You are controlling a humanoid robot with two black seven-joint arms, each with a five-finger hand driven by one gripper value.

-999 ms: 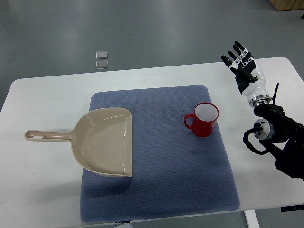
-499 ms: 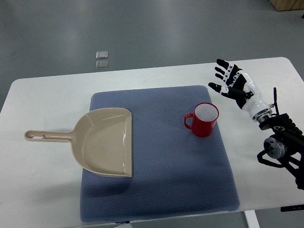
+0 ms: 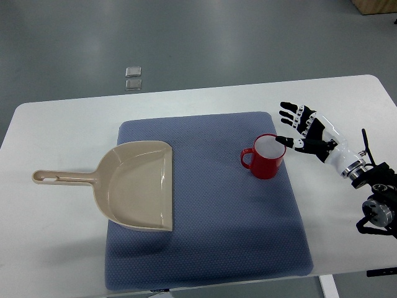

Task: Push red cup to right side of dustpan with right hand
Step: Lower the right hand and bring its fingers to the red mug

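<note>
- I see my right hand (image 3: 308,132) with spread fingers (image 3: 288,113) just beside the red cup (image 3: 265,156); actual contact is unclear.
- The forearm is cut off at the frame edge.

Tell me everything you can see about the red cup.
The red cup is a glossy mug with a pale inside and looks empty. It stands upright on the blue mat, right of the dustpan and apart from it, its handle pointing left. The right hand has its fingers spread; one reaches the cup's right rim.
</note>
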